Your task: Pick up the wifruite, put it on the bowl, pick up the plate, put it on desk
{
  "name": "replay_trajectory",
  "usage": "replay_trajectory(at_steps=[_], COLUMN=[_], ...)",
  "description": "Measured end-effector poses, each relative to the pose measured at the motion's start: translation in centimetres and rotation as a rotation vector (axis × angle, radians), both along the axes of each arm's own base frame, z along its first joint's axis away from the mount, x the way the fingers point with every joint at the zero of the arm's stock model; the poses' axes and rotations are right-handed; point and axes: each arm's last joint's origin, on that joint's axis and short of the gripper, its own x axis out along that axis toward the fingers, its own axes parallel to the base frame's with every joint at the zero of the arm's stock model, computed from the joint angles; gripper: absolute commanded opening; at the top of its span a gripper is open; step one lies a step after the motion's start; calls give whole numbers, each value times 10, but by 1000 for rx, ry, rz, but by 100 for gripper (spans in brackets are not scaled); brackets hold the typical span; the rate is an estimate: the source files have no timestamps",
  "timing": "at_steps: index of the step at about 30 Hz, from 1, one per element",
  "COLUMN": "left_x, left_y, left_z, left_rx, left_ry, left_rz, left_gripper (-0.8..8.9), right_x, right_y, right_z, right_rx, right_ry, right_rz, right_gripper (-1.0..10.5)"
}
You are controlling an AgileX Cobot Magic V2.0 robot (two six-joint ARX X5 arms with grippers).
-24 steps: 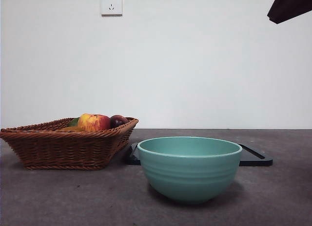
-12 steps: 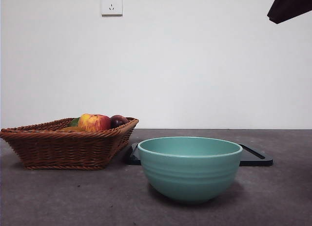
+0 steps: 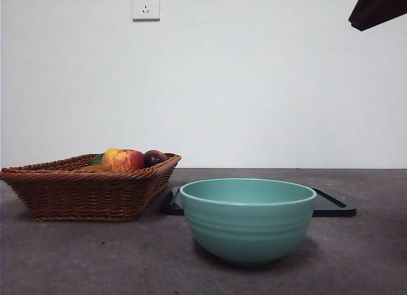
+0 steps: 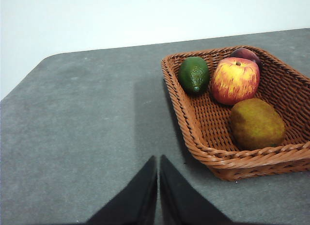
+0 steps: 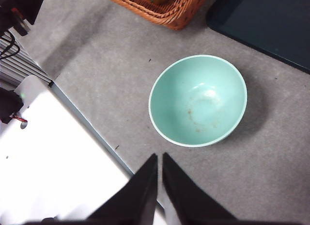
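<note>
No change across the last second: scene static. Left hand (image 4: 158, 196) clenched, empty, near the basket (image 4: 193, 123). Right hand (image 5: 159, 191) clenched, empty, high above the bowl (image 5: 197, 100). Brown fruit (image 4: 256, 124) lies in the basket; bowl empty on the surface (image 3: 95, 257). Task not started.

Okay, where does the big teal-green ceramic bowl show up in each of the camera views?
Front view: the teal-green ceramic bowl stands low, centre-right, nearest the camera on the dark grey desk.
Left wrist view: not in it.
Right wrist view: seen from above, its inside empty, near the middle.
Shared landmark: the brown wicker basket, beside the bowl in front view, its corner at the right wrist picture's edge.
</note>
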Motion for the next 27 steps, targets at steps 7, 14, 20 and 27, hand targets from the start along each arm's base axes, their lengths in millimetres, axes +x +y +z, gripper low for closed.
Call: replay_trajectory(at_steps=[7,14,20,27], left_x=[0,0,0,0], left_y=[0,0,0,0], left_z=[0,0,0,0], left_rx=[0,0,0,0], left_ry=[0,0,0,0], left_rz=[0,0,0,0], left_gripper=[8,8,8,8], right_x=[0,0,0,6], right_y=[0,0,0,-18], right_z=[0,0,0,14], right_rx=[0,0,1,48], right_ry=[0,0,-2,-186], right_rz=[0,0,0,-91], right_gripper=[6,6,6,6])
